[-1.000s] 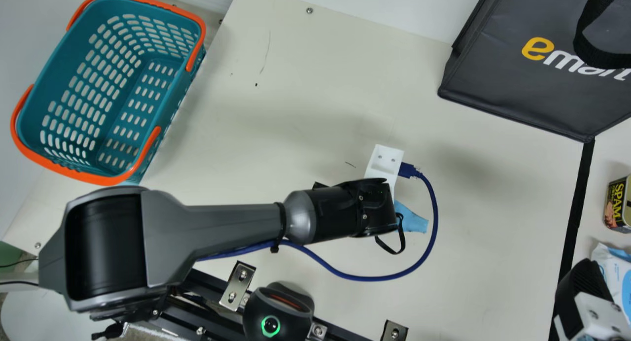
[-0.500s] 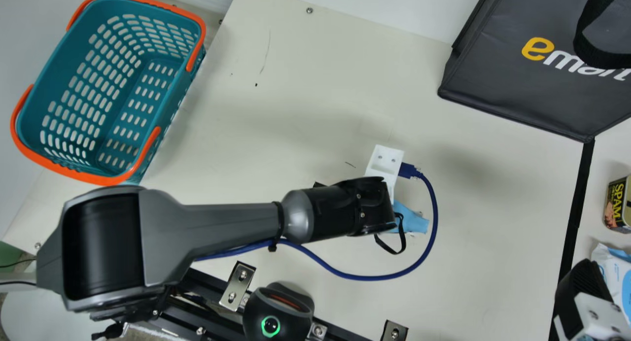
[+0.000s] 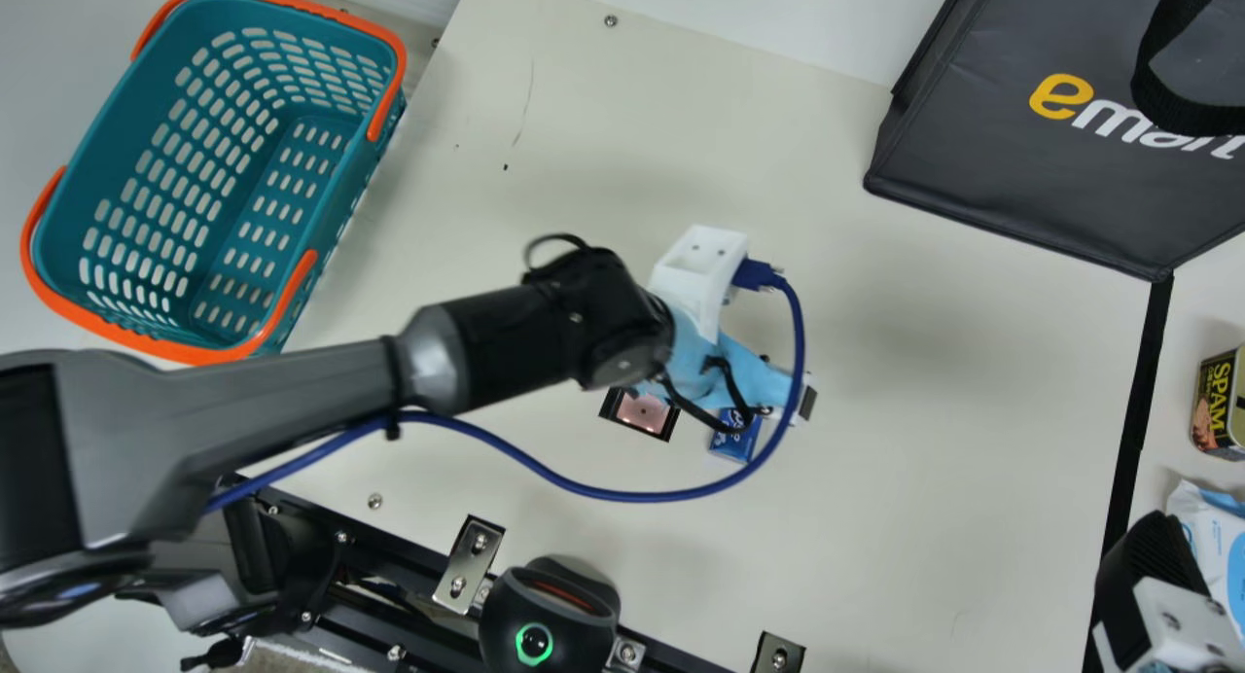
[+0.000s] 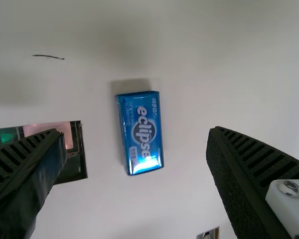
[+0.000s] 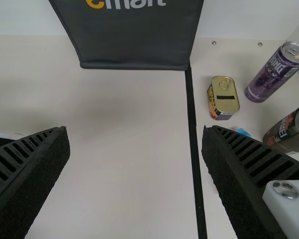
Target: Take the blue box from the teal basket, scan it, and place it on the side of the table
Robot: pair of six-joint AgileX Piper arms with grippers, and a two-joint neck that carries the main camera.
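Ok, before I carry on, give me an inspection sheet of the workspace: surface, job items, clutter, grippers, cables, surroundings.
Surface: cream table with fine marks and dark specks; a dark-framed panel sits beside the blue box.
Job's things: blue box flat on the table; teal basket, nothing seen inside.
Clutter: small tin, purple can and dark can beyond a black strip.
Grippers: left gripper open above the blue box; right gripper open, nothing seen between its fingers but table farther off.
Cables: blue cable runs from the left wrist, looping past the blue box.
Surroundings: dark bag at the far side.
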